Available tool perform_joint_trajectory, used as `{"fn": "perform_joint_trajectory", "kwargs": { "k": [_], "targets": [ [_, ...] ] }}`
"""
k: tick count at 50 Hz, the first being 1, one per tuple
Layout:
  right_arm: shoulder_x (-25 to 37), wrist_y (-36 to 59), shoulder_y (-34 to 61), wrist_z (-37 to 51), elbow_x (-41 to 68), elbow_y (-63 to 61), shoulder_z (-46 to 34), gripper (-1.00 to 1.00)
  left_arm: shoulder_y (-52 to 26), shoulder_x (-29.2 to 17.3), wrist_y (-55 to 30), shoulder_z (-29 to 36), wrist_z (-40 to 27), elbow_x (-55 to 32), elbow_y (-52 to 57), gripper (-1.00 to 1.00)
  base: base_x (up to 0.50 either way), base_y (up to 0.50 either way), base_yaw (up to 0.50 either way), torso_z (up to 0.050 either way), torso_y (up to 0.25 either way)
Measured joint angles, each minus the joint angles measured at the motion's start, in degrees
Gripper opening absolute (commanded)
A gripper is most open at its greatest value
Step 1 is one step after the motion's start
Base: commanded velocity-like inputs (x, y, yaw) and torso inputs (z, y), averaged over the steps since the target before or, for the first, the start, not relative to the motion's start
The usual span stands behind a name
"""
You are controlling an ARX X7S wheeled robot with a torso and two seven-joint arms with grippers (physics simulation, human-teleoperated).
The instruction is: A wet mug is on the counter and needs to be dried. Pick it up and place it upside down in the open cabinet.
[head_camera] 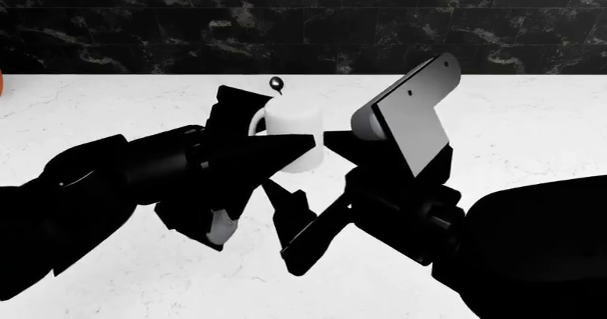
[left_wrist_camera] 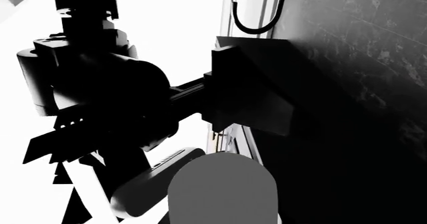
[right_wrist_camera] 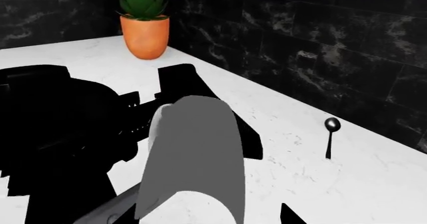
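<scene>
The white mug (head_camera: 301, 123) is upright, its loop handle toward my left arm, in front of the black backsplash. My left gripper (head_camera: 275, 145) is shut on the mug, with dark fingers over its handle side and front. I cannot tell whether the mug rests on the white counter (head_camera: 531, 134) or hangs just above it. My right gripper (head_camera: 360, 166) is open close beside the mug, its grey finger (head_camera: 417, 113) raised. Both wrist views show a grey finger (left_wrist_camera: 222, 189) (right_wrist_camera: 193, 149) and the other arm; the mug is hidden there. The cabinet shows in part in the left wrist view.
A small dark spoon (head_camera: 276, 84) lies on the counter behind the mug; it also shows in the right wrist view (right_wrist_camera: 330, 134). An orange pot with a green plant (right_wrist_camera: 145, 32) stands by the black marble backsplash (head_camera: 303, 20).
</scene>
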Motion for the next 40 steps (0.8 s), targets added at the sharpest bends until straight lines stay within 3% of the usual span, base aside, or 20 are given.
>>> {"fn": "perform_joint_trajectory", "kwargs": {
  "k": [40],
  "targets": [
    [1.0,-1.76,1.49,0.1,0.0,-0.03,-2.58,1.0,1.3,0.18,1.27,1.28,0.16,0.49,-0.87,-1.0,0.0,0.0,0.0,0.0,0.0]
  ]
}}
